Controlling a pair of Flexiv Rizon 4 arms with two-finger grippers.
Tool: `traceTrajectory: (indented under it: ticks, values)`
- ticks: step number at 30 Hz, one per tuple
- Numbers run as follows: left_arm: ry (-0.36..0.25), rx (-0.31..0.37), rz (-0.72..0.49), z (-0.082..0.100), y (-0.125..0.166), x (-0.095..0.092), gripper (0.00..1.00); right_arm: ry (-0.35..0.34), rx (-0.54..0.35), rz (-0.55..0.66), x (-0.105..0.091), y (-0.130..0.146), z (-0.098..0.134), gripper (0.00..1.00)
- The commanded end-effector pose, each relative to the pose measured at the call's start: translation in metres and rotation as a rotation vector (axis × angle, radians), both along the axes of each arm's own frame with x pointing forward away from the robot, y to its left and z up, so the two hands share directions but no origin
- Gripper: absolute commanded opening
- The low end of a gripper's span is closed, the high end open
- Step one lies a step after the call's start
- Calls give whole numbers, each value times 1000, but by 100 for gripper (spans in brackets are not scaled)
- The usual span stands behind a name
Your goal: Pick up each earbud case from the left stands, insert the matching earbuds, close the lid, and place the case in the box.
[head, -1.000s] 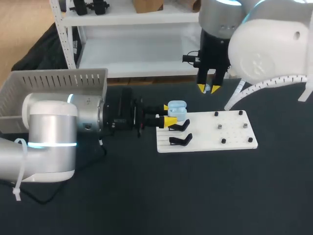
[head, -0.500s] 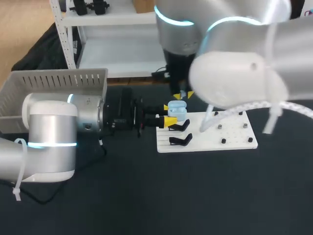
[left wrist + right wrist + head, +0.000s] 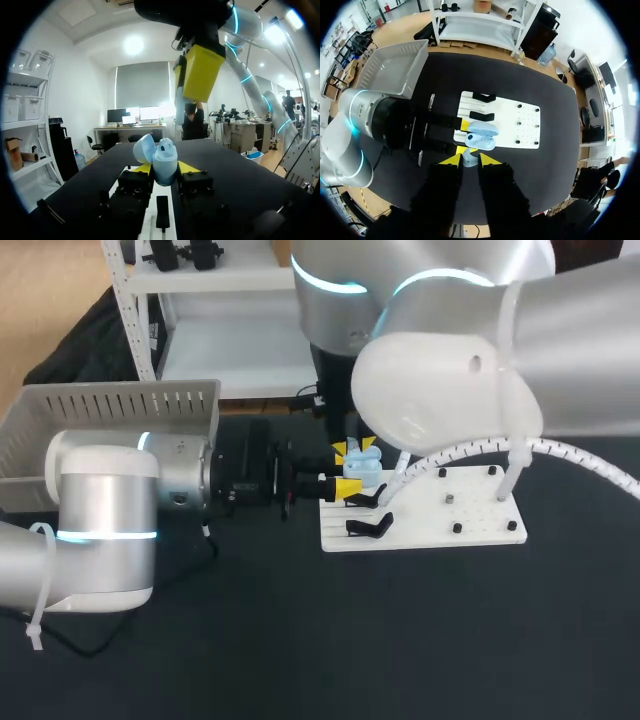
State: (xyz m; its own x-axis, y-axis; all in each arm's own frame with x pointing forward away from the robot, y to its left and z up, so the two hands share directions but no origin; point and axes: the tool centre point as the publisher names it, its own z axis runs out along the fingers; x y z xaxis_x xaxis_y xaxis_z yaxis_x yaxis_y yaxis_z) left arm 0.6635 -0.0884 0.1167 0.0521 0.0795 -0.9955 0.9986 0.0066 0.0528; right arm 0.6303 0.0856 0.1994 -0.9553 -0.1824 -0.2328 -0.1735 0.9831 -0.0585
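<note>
— What does the head view give?

— The left arm [image 3: 110,505] lies along the worktop [image 3: 300,640] from the left. The left jaws pinch a pale blue earbud case [image 3: 364,468] at the left edge of the white stand board [image 3: 470,510]. The right arm [image 3: 450,390] crosses over from the right, and the right jaws hang just above the case, pointing down. They carry something small and pale. The black stands [image 3: 368,527] sit just nearer than the case, and the grey box [image 3: 110,405] is at the far left.

— And the left wrist view?

— It shows what the head view hides: the case [image 3: 165,167] is open. Its lid [image 3: 144,148] is swung up to one side, and its body is squeezed between the two yellow fingertips [image 3: 188,167]. One yellow tip of the right jaws [image 3: 200,72] looms directly above the opening.

— The right wrist view?

— There too the load appears. A small pale earbud [image 3: 469,160] is nipped between the right arm's yellow tips [image 3: 489,159]. Just ahead of it is the open case [image 3: 481,135], at the edge of the board [image 3: 520,120], gripped by the left arm [image 3: 375,125]. The two black stands [image 3: 484,97] on the board are bare. The box [image 3: 395,65] lies on the far side of the left arm.
</note>
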Motion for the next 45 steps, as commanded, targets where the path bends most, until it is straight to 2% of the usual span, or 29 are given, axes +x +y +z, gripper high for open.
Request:
traceTrajectory:
  ticks: [1, 30, 45]
  values:
    - [-2, -2, 6, 0, 0, -2, 0, -11, -6, 4, -2, 0, -6, 0]
    - [-2, -2, 6, 0, 0, -2, 0, 29, 26, 26, 12, -5, -21, 0]
    - [-2, -2, 6, 0, 0, -2, 0, 45, 24, 13, 13, -6, -27, 0]
